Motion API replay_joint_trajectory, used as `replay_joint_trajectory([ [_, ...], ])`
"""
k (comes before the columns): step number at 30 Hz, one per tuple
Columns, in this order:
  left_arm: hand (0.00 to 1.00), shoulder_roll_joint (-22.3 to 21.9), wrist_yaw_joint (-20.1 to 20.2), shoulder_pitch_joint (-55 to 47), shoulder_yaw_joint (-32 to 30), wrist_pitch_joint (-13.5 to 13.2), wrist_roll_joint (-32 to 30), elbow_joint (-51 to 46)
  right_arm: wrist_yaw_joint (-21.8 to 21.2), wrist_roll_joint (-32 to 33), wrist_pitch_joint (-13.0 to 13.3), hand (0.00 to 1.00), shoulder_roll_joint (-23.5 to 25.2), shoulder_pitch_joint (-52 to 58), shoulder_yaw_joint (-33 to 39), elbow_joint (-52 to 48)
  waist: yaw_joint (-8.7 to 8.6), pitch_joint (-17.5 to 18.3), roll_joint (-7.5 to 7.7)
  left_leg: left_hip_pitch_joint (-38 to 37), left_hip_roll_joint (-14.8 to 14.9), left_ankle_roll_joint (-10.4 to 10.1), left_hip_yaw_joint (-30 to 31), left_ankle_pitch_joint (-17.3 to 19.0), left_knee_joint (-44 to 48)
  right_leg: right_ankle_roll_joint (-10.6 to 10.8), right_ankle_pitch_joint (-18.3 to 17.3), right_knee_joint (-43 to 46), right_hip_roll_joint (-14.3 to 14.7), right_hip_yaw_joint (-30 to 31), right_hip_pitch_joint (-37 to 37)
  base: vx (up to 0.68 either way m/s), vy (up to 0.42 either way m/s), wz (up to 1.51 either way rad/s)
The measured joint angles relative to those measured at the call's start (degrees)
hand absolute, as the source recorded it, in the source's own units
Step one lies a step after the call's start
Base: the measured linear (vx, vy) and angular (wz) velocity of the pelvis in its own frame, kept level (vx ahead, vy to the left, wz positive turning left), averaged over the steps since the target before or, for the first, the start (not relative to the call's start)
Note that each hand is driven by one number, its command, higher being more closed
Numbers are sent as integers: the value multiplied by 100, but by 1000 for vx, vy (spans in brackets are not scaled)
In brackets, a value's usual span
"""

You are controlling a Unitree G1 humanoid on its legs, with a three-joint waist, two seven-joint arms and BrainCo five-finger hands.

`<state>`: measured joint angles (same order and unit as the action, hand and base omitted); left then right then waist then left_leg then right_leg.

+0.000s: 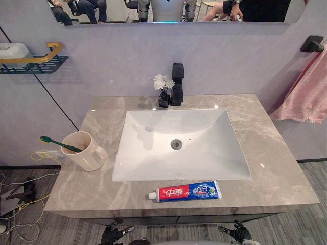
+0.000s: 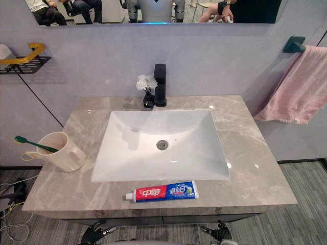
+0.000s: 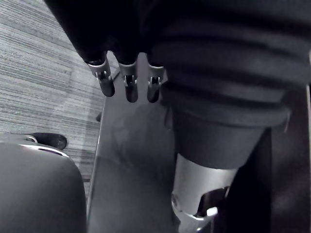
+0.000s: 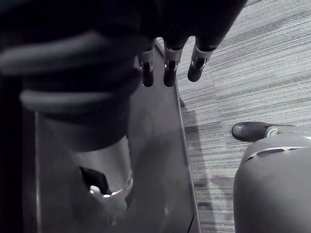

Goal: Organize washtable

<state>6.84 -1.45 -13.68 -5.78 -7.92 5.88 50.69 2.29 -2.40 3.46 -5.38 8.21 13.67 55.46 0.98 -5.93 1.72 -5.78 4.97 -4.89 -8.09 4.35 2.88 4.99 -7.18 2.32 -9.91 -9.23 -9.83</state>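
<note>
As it lies flat, the toothpaste (image 1: 186, 192) is red-blue.

A pale grey wall (image 1: 112, 61) stands behind a grey marbled table (image 1: 278, 168), which has a white rectangular sink (image 1: 204, 127) set in it. A black tap (image 1: 177, 84) stands at the sink's far rim, and a mirror (image 1: 115, 11) hangs above. At the left is a dark wire shelf (image 1: 38, 65) with a gold rail. At the right a pink towel (image 1: 306, 97) hangs from a black hook (image 1: 312, 43). The floor (image 1: 306, 224) is grey striped carpet.
</note>
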Motion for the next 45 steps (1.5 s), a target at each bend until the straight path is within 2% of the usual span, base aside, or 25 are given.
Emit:
replay_joint_trajectory([
  [6,0,11,-7,32,20,0,0,3,0,16,10,0,-44,-19,33,105,-2,-2,4,0,-3,-22,13,-45,-67,2,1,-12,-2,-26,14,0,0,1],
  [16,0,63,-154,380,169,29,-6,316,16,513,11,0,-410,-118,861,400,-23,-85,-54,-2,-15,-48,121,-194,-287,94,55,-69,1,-197,10,-5,-8,6],
  [22,0,87,-200,529,134,29,19,394,25,531,11,0,-450,-125,1131,413,-24,-103,-22,75,-29,-49,255,-262,-288,135,80,-74,-10,-361,0,-27,-8,11],
  [26,0,249,-244,605,-425,25,92,383,15,528,10,0,-486,-164,1302,498,-26,-107,-42,106,-38,-41,362,-342,-310,149,88,-70,-13,-471,-27,-51,-11,14],
  [30,0,602,-265,619,-1090,18,245,137,-2,529,10,0,-602,-160,1363,497,-23,-105,-52,102,-54,-36,447,-460,-433,174,102,-70,-16,-543,-29,-56,-8,12],
  [33,0,829,-363,575,-1601,17,263,-371,-9,528,12,0,-697,-160,1517,485,-6,-109,-63,113,-90,-29,541,-522,-508,189,111,-70,-42,-644,-40,-44,1,16],
  [36,0,948,-492,452,-1971,16,364,-1366,-26,526,21,0,-690,-140,1515,360,61,-118,-78,159,-118,-19,618,-532,-493,192,112,-68,-63,-722,-50,-28,3,14],
  [38,0,980,-616,316,-2177,31,341,-2439,-52,522,25,0,-674,-9,1508,217,180,-124,-116,210,-135,-18,689,-544,-484,193,112,-83,-70,-804,-62,-9,-10,20],
  [39,0,977,-718,268,-2306,32,309,-2941,-92,522,34,0,-663,39,1506,122,306,-134,-152,221,-150,-17,745,-549,-479,196,109,-104,-72,-868,-96,2,-14,20],
  [40,0,974,-748,258,-2340,32,302,-3103,-104,521,34,0,-661,63,1505,109,319,-130,-156,230,-153,-17,762,-549,-475,199,107,-107,-73,-886,-101,11,-23,32],
  [42,0,979,-955,246,-2602,-20,230,-4269,-88,524,0,0,-628,163,1509,105,330,-126,-179,332,-196,-16,977,-584,-415,217,95,-141,-75,-1105,-183,11,-30,42],
  [44,0,978,-1048,246,-2642,-31,223,-4896,-113,522,10,0,-626,231,1503,105,349,-117,-204,336,-198,-17,992,-585,-397,224,90,-140,-73,-1110,-201,1,-16,15],
  [45,0,977,-1127,262,-2582,-87,165,-5562,-127,522,10,0,-619,232,1478,105,370,-99,-239,346,-197,-17,1006,-585,-383,224,90,-139,-69,-1116,-206,-15,-12,8],
])
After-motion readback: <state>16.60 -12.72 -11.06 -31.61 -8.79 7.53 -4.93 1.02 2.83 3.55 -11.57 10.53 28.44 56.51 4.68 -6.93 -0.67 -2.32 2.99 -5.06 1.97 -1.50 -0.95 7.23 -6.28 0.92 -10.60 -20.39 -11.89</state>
